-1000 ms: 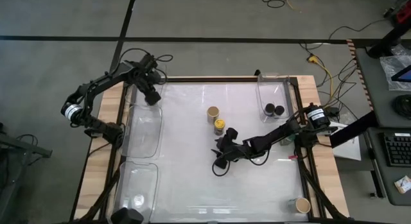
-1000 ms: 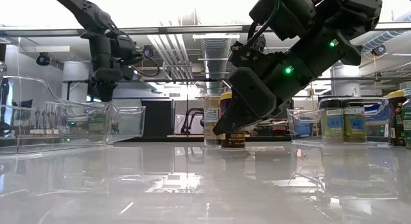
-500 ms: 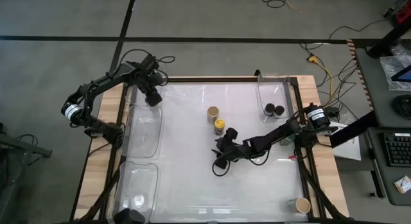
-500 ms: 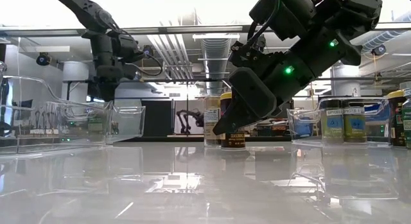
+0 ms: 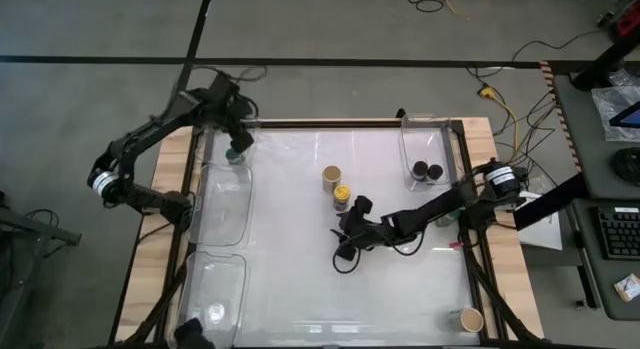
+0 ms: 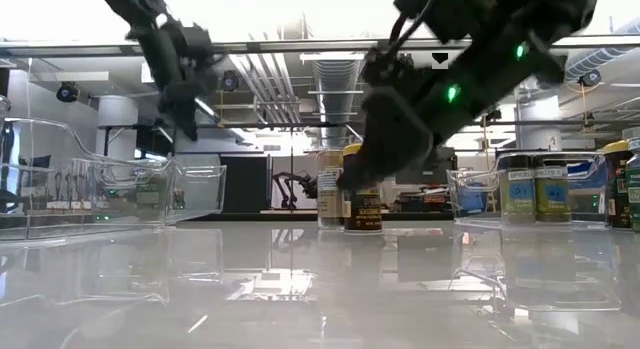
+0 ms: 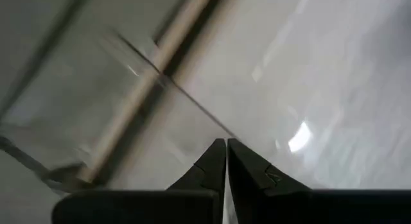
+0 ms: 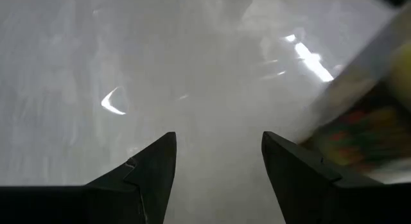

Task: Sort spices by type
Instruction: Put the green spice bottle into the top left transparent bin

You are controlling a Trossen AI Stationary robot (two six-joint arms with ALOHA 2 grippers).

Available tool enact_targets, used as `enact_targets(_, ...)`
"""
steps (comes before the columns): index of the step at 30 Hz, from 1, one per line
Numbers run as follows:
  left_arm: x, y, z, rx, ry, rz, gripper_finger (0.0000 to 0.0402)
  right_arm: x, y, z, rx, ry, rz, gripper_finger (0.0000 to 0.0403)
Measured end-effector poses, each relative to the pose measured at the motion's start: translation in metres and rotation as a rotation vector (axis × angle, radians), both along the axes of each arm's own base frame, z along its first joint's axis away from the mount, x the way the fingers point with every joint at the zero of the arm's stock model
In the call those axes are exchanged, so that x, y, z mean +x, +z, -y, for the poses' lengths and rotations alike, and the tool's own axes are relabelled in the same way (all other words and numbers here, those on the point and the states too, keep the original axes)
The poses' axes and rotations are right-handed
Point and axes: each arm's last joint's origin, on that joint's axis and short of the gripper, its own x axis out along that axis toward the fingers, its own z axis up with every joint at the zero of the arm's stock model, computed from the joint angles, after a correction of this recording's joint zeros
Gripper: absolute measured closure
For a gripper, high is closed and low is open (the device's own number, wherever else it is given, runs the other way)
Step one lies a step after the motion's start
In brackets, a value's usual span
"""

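A tan-lidded jar and a yellow-lidded jar stand upright mid-table. Two black-lidded jars stand in the far right clear bin. My right gripper hovers open just near of the yellow-lidded jar, which shows blurred beside its fingers in the right wrist view. My left gripper is shut above the far end of the left clear bin. A small pale-green round thing, perhaps a jar lid, sits in that bin end.
A second clear bin lies at the near left. Another tan-lidded jar stands on the table top just inside the near right corner. The glossy white table has open surface near the middle and near edge.
My left gripper has risen and moved toward the table's far left corner, uncovering the pale-green round thing in the bin end. My right gripper has risen a little, and shows blurred in the low view. The jars have stayed put.
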Motion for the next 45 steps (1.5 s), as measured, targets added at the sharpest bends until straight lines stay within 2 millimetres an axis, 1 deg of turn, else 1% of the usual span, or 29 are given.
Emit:
enact_targets(4, -0.002, 0.04, 0.019, 0.105, -0.016, 0.152, 0.0401, -0.013, 0.028, 0.005, -0.058, -0.03, -0.01, 0.0184)
enact_targets(7, 0.004, 0.06, 0.042, 0.111, -0.084, 0.296, 0.0401, -0.028, 0.053, 0.008, -0.073, -0.039, -0.022, 0.0184)
enact_targets(9, 0.011, 0.071, 0.058, 0.125, -0.153, 0.386, 0.0401, -0.041, 0.066, 0.009, -0.06, -0.044, -0.05, 0.0184)
enact_targets(11, 0.02, 0.079, 0.074, 0.139, -0.212, 0.47, 0.0401, -0.056, 0.074, 0.011, -0.01, -0.038, -0.112, 0.0184)
enact_targets(14, 0.036, 0.083, 0.098, 0.117, -0.305, 0.548, 0.0401, -0.081, 0.087, 0.015, 0.113, -0.024, -0.205, 0.0184)
enact_targets(16, 0.048, 0.086, 0.114, 0.1, -0.376, 0.596, 0.0401, -0.098, 0.097, 0.018, 0.207, -0.07, -0.246, 0.0184)
enact_targets(19, 0.067, 0.086, 0.137, 0.08, -0.48, 0.632, 0.0401, -0.122, 0.12, 0.023, 0.309, -0.169, -0.319, 0.0184)
enact_targets(21, 0.081, 0.082, 0.153, 0.069, -0.559, 0.627, 0.0401, -0.136, 0.137, 0.024, 0.326, -0.175, -0.391, 0.0184)
enact_targets(24, 0.103, 0.073, 0.177, 0.054, -0.676, 0.62, 0.0401, -0.149, 0.159, 0.026, 0.32, -0.207, -0.482, 0.0184)
enact_targets(26, 0.119, 0.065, 0.19, 0.051, -0.724, 0.628, 0.0401, -0.156, 0.169, 0.028, 0.32, -0.264, -0.552, 0.0184)
enact_targets(28, 0.134, 0.056, 0.201, 0.057, -0.747, 0.626, 0.0401, -0.162, 0.176, 0.029, 0.341, -0.321, -0.623, 0.0184)
enact_targets(31, 0.154, 0.041, 0.213, 0.047, -0.782, 0.621, 0.0401, -0.168, 0.177, 0.028, 0.446, -0.399, -0.692, 0.0183)
enact_targets(34, 0.173, 0.026, 0.227, -0.006, -0.863, 0.644, 0.0401, -0.173, 0.174, 0.026, 0.528, -0.418, -0.767, 0.0174)
enact_targets(37, 0.192, 0.009, 0.245, -0.037, -0.961, 0.685, 0.0401, -0.177, 0.17, 0.027, 0.568, -0.467, -0.77, 0.0151)
enact_targets(40, 0.209, -0.007, 0.261, -0.028, -1.014, 0.721, 0.0401, -0.181, 0.165, 0.029, 0.592, -0.547, -0.759, 0.0121)
enact_targets(43, 0.224, -0.026, 0.273, -0.015, -1.055, 0.739, 0.0401, -0.184, 0.156, 0.031, 0.605, -0.632, -0.759, 0.0093)
enact_targets(45, 0.232, -0.04, 0.279, -0.008, -1.079, 0.73, 0.0401, -0.184, 0.149, 0.031, 0.576, -0.611, -0.803, 0.0079)
